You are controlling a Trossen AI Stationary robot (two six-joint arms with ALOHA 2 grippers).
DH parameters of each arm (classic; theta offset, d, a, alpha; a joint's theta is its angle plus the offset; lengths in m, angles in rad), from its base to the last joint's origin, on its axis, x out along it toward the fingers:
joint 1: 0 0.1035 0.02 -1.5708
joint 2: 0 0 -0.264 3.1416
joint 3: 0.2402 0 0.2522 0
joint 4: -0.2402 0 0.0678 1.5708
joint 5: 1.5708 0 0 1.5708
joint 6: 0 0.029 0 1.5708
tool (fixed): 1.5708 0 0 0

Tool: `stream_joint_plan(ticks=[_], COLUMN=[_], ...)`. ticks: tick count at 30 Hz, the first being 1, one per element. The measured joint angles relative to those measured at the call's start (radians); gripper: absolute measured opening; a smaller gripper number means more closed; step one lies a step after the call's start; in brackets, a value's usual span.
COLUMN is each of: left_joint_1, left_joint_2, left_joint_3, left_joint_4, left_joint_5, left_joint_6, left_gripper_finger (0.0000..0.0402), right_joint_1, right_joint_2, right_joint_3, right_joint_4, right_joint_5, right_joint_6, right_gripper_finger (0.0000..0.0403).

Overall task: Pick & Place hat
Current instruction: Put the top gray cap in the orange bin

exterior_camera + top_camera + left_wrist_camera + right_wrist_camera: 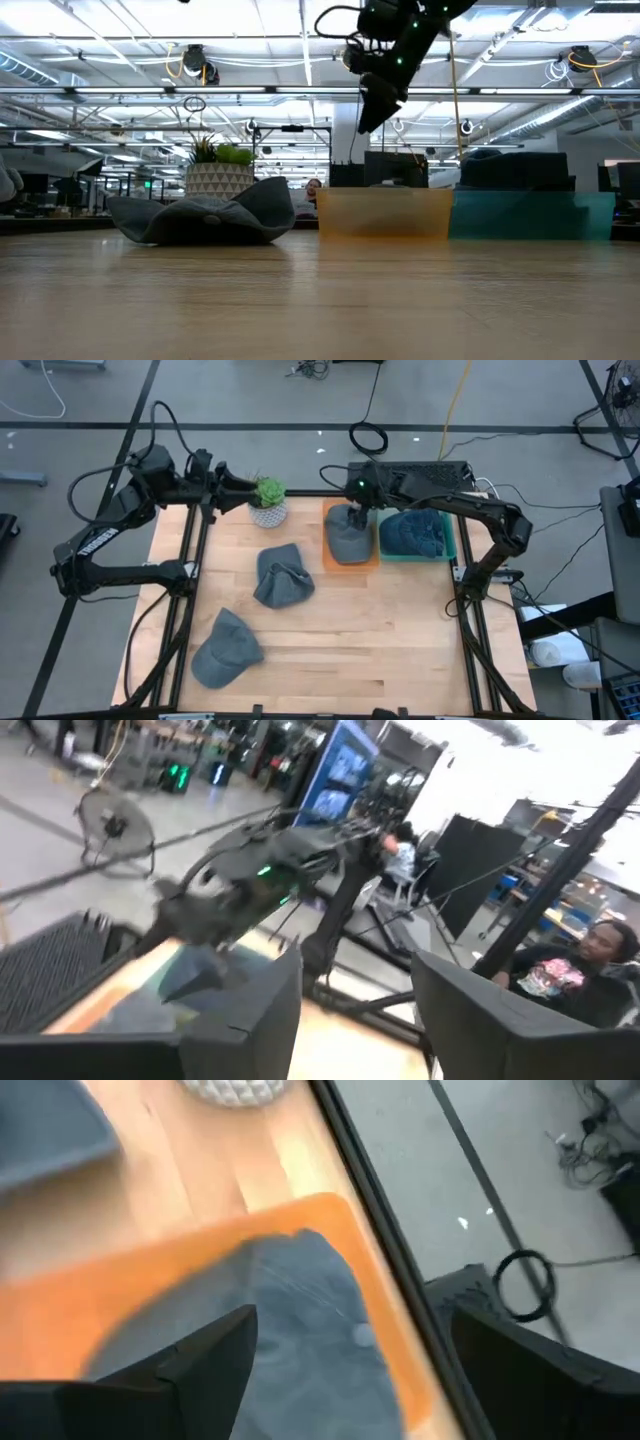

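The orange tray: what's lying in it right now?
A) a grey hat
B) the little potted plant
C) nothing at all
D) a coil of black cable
A: a grey hat lies in the orange tray, seen from above and in the right wrist view, with the right claw open just above it; the plant stands on the table beside the tray.

**Left wrist camera looks across to the other arm**

The left gripper shows its two dark fingers about half open, nothing between them; beyond them the right arm reaches across, a green light on it; under it lies the pale wooden desk; a person sits at the edge; a floor fan stands on the grey floor behind.
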State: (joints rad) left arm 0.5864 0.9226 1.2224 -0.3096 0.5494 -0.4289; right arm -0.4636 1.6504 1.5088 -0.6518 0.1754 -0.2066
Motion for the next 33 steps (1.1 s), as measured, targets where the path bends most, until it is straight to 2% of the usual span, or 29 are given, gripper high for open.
stream_joint_plan(ticks=[6,11,14,18,23,33], left_joint_1=[0.024,0.025,0.030,0.038,0.049,0.049], left_joint_2=[0.000,0.000,0.000,0.000,-0.003,-0.006], left_joint_3=[0.000,0.000,0.000,0.000,0.000,0.000], left_joint_4=[-0.137,-0.267,-0.354,-0.450,-0.549,-0.644], left_joint_5=[0.013,0.018,0.005,-0.001,-0.001,-0.001], left_joint_6=[0.031,0.113,0.141,0.158,0.175,0.214], left_gripper_finger=[0.0257,0.0313,0.0332,0.0335,0.0320,0.0304], right_joint_1=[0.065,0.145,0.197,0.259,0.315,0.387], right_joint_2=[-0.030,-0.061,-0.088,-0.125,-0.170,-0.274], right_joint_3=[-0.001,0.000,0.000,0.000,0.000,0.000], right_joint_4=[-0.039,-0.004,0.037,0.091,0.173,0.373], right_joint_5=[-0.019,-0.047,-0.039,0.033,0.106,0.108], right_joint_6=[0.193,0.274,0.287,0.300,0.266,0.219], right_gripper_finger=[0.0322,0.0319,0.0318,0.0318,0.0318,0.0318])
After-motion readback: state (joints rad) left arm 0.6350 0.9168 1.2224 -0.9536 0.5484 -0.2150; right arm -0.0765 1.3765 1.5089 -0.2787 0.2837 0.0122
